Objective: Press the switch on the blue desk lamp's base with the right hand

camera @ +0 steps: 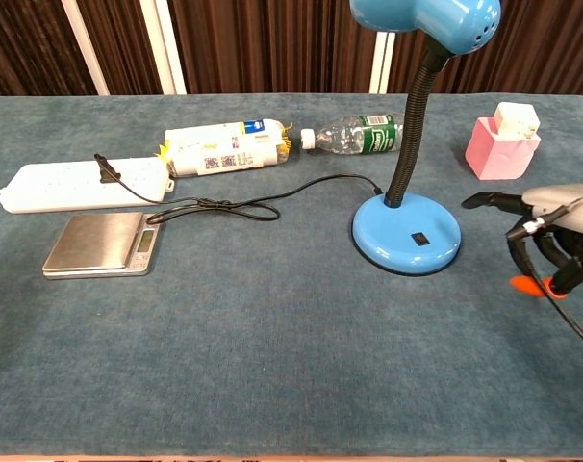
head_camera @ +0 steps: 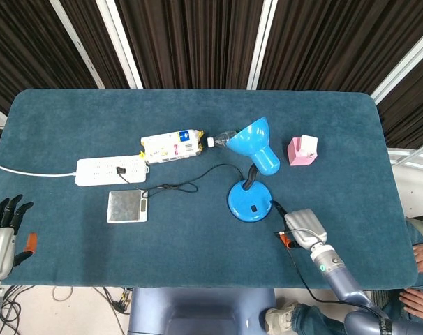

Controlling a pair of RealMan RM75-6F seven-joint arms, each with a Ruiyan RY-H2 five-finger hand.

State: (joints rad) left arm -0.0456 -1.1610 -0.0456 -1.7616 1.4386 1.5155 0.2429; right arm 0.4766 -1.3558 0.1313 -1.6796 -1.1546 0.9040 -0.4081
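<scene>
The blue desk lamp stands mid-table on its round base [head_camera: 250, 201] [camera: 407, 232], which carries a small black switch [head_camera: 253, 209] [camera: 420, 238]. The lamp head [head_camera: 255, 145] [camera: 426, 19] arches over the base on a black gooseneck. My right hand [head_camera: 299, 225] [camera: 542, 226] hovers just right of the base, one finger stretched toward it and the rest curled in; it holds nothing and does not touch the lamp. At the table's near left corner my left hand [head_camera: 2, 230] rests with straight fingers and holds nothing.
A white power strip [head_camera: 110, 169] lies at the left, with the lamp's black cord [head_camera: 197, 178] plugged into it. A silver scale [head_camera: 127, 206] sits in front of it. Behind the lamp lie a snack pack [head_camera: 172, 146] and a plastic bottle [head_camera: 222, 139]. A pink box [head_camera: 303, 150] stands at the right.
</scene>
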